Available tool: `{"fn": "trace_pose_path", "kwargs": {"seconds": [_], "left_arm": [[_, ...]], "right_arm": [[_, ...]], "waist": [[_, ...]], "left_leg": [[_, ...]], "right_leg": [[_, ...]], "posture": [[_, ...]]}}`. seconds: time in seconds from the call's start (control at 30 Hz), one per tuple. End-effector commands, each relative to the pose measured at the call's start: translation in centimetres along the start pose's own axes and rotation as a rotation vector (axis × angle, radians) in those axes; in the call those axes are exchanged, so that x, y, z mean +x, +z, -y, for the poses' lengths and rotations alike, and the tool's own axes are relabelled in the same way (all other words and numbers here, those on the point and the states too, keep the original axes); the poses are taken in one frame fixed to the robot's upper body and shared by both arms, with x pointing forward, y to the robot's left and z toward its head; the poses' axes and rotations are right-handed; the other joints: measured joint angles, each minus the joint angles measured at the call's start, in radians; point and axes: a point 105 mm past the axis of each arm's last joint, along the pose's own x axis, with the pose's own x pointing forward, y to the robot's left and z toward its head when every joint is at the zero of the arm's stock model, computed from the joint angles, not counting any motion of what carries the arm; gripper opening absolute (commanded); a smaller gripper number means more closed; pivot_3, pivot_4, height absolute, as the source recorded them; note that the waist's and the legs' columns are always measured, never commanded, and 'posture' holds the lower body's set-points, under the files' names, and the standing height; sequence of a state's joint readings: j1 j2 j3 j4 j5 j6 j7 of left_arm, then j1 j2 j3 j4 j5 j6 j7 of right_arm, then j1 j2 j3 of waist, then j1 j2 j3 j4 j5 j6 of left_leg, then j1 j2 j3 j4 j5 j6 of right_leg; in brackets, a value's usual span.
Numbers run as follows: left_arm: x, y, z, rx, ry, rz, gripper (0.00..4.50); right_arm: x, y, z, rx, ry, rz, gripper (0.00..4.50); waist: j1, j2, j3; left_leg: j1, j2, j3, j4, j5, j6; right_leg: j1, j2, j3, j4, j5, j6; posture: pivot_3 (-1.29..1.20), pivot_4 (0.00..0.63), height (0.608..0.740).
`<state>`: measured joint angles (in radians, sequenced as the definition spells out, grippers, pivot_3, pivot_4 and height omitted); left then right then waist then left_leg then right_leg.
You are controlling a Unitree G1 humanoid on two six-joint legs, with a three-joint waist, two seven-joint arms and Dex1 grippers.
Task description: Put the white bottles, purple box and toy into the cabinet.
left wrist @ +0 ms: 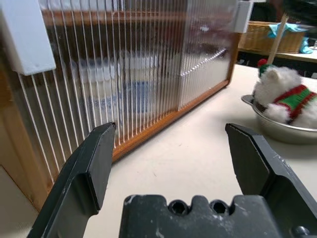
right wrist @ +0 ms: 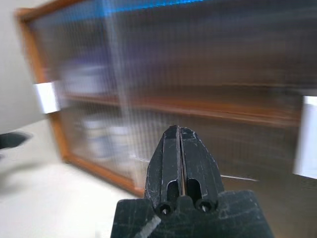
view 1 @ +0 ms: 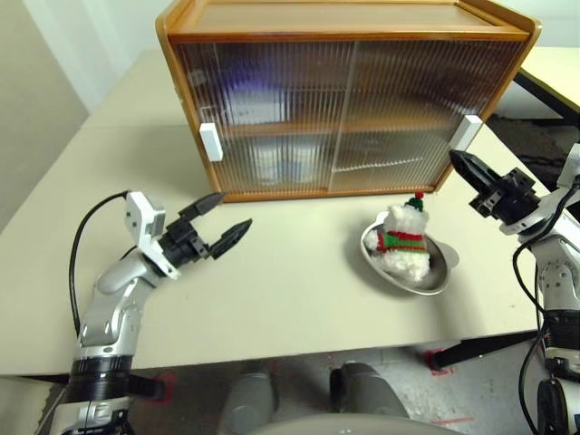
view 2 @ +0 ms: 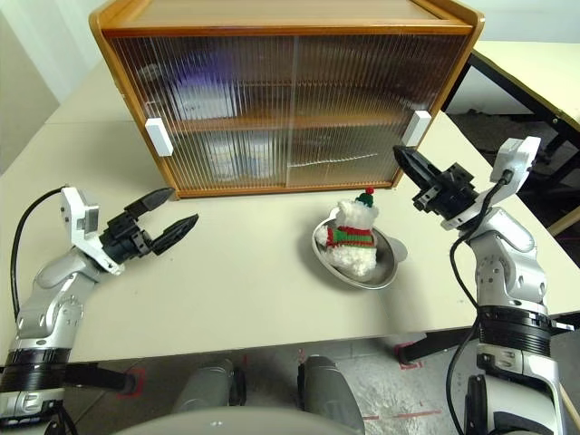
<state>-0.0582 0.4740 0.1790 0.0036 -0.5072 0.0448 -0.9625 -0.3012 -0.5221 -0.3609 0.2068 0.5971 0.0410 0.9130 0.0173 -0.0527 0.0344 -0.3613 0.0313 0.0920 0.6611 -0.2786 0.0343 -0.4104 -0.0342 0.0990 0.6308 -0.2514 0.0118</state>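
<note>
I read the task as mostly complete, with one item outstanding. Both sliding doors of the cabinet [view 1: 344, 100] stand shut. Through the ribbed panels I make out pale shapes with blue print on the lower level, behind the left door; these are probably the white bottles [view 1: 276, 163], though the ribbing blurs them too much to count. A lavender blur on the upper level, behind the same door, is likely the purple box [view 1: 249, 98].

The toy [view 1: 403, 243] is not stowed. It sits in the steel dish [view 1: 433, 276] on the bench [view 1: 272, 299], just in front of the right door.

The left pincer [view 1: 222, 227] is released, its jaws spread wide and empty, hovering above the bench near the left door. The right pincer [view 1: 464, 166] is clenched on nothing, close to the right door's white handle [view 1: 467, 132].

Remaining work, in my judgement: open the right door, then place the toy inside.
</note>
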Motion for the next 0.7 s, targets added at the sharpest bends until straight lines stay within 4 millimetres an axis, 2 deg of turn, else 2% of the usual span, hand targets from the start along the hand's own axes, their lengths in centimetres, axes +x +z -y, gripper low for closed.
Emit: {"fn": "trace_pose_path", "kwargs": {"seconds": [0.03, 0.17, 0.43, 0.7], "left_arm": [[-0.7, 0.2, 0.8, 0.028, -0.042, 0.006, 4.50], [-1.3, -0.5, 1.6, 0.063, -0.087, -0.044, 4.50], [-0.2, 0.9, 3.2, 0.109, -0.151, -0.028, 4.50], [0.6, 1.7, 3.8, 0.100, -0.192, -0.018, 4.50]], "right_arm": [[-0.7, 0.4, 2.4, -0.066, -0.109, -0.019, 0.02], [-0.6, 0.9, 4.3, -0.118, -0.231, -0.020, 0.02], [-0.5, 1.5, 6.3, -0.211, -0.368, -0.030, 0.02], [0.9, 0.1, 6.4, -0.166, -0.374, -0.083, 0.02]], "waist": [[0.001, 0.000, 0.000], [0.001, 0.001, 0.000], [0.001, 0.002, 0.000], [-0.002, 0.004, 0.000]], "left_leg": [[0.000, 0.000, 0.000, 0.000, 0.000, 0.000], [0.000, 0.000, 0.000, 0.000, 0.000, 0.001], [0.000, 0.000, 0.001, 0.000, 0.001, 0.002], [0.000, 0.000, 0.001, 0.000, 0.001, 0.002]], "right_leg": [[0.000, 0.000, 0.000, 0.000, 0.000, 0.000], [0.001, 0.000, 0.000, -0.001, 0.000, 0.000], [0.002, 0.000, 0.000, -0.003, 0.000, 0.001], [0.002, 0.000, 0.001, -0.003, 0.001, 0.001]], "posture": [[0.14, 0.000, 0.740], [0.14, 0.000, 0.740], [0.15, 0.000, 0.740], [0.15, 0.000, 0.740]]}}
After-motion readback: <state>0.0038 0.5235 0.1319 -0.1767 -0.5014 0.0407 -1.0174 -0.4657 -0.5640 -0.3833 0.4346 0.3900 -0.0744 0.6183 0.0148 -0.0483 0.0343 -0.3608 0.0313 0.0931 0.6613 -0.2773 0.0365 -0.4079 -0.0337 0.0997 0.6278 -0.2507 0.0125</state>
